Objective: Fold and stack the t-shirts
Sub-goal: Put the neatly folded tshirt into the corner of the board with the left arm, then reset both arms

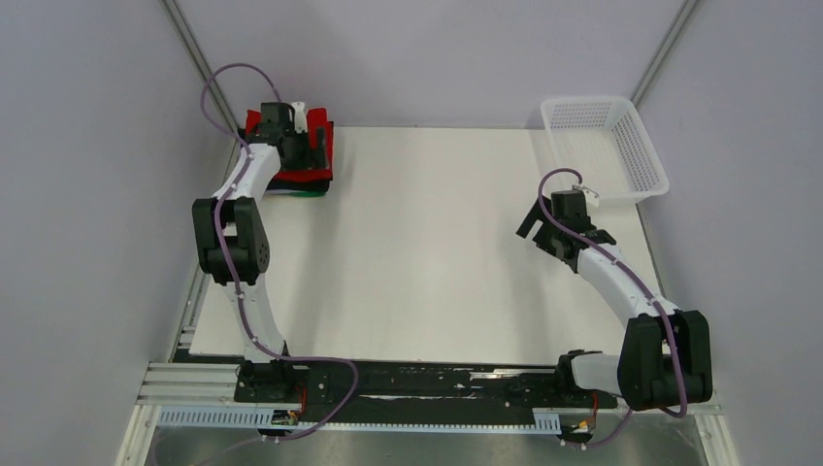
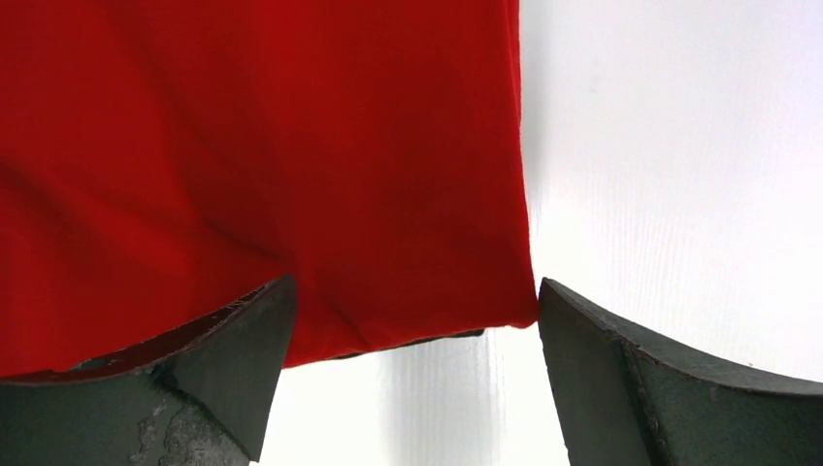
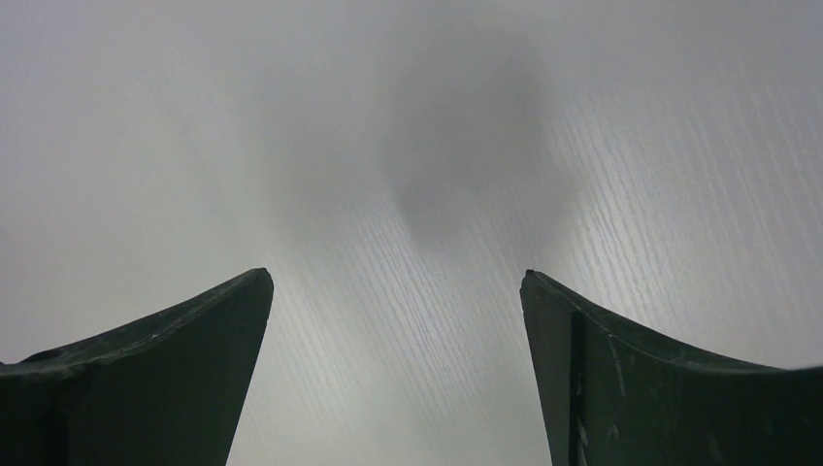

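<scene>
A folded red t-shirt [image 1: 320,160] lies on top of a stack at the table's far left corner, with a black layer and a green edge [image 1: 309,193] showing beneath it. In the left wrist view the red shirt [image 2: 291,146] fills the upper left, a dark layer peeking out under its near edge. My left gripper [image 1: 309,146] hovers over the stack's near right corner, open and empty [image 2: 415,286]. My right gripper [image 1: 545,231] is open and empty over bare table at the right [image 3: 396,277].
A white plastic mesh basket [image 1: 636,165] stands at the far right corner, just beyond my right gripper. The white table top [image 1: 427,262] spans the middle. Grey walls close in at left and right.
</scene>
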You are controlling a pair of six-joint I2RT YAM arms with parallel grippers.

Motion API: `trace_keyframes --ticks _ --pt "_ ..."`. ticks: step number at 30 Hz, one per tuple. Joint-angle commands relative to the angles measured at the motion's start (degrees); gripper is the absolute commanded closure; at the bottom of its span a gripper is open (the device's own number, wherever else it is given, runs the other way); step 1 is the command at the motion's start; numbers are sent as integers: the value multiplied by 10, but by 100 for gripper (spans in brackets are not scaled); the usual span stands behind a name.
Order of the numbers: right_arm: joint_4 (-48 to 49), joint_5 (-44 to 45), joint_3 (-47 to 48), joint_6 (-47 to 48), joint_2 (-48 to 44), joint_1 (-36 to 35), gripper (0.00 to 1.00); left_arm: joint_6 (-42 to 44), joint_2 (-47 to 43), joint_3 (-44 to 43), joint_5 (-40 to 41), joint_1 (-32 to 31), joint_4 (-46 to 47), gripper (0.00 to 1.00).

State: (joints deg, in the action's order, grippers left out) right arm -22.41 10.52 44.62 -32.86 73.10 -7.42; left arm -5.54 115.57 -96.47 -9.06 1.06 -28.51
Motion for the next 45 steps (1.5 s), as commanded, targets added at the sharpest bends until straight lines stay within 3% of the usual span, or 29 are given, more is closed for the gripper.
trace_keyframes --ticks 1,8,15,22,31,37,42,45 --pt "15 0 8 5 -7 2 0 -8 -6 -100 58 5 -20 0" --pt "15 6 19 2 9 3 0 -31 68 -191 138 39 21 0" --pt "16 5 46 1 51 3 0 -24 174 -298 108 73 2 0" --pt "15 -8 64 -1 82 3 0 -31 219 -302 97 97 10 0" --pt "13 -8 68 -2 70 3 0 -50 173 -283 24 110 28 0" --pt "14 6 58 -2 13 2 0 -80 27 -181 19 99 68 0" --pt "23 0 16 -2 -56 3 0 -119 -130 0 81 56 98 0" --pt "24 -15 -24 -9 -128 3 0 -165 -289 202 81 -9 121 0"
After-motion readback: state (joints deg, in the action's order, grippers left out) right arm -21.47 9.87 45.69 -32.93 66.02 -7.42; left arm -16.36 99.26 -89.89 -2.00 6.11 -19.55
